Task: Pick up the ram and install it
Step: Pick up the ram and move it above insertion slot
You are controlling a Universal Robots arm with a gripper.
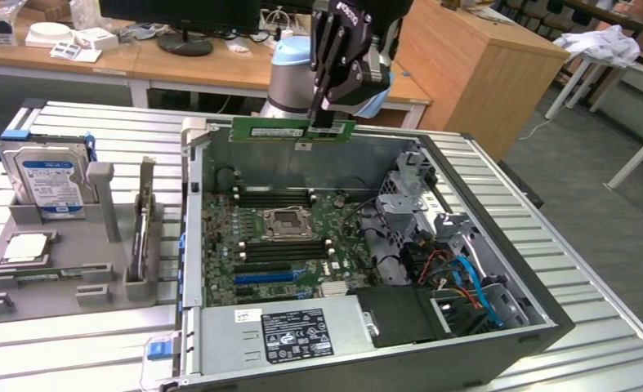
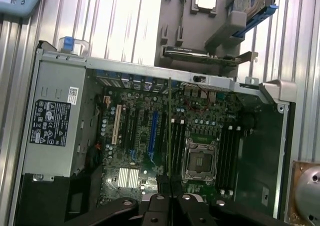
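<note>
The pincer (image 1: pixel 328 122) is clamped tight on the ram (image 1: pixel 283 130), gripping its top edge near one end. The green stick hangs level above the open computer case (image 1: pixel 299 369) on the worktop (image 1: pixel 82 351), seemingly lined up with the motherboard's (image 1: pixel 299 245) memory slots below.

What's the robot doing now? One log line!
gripper: shut on thin green ram stick | place: above open grey computer case | installed: not yet
</note>
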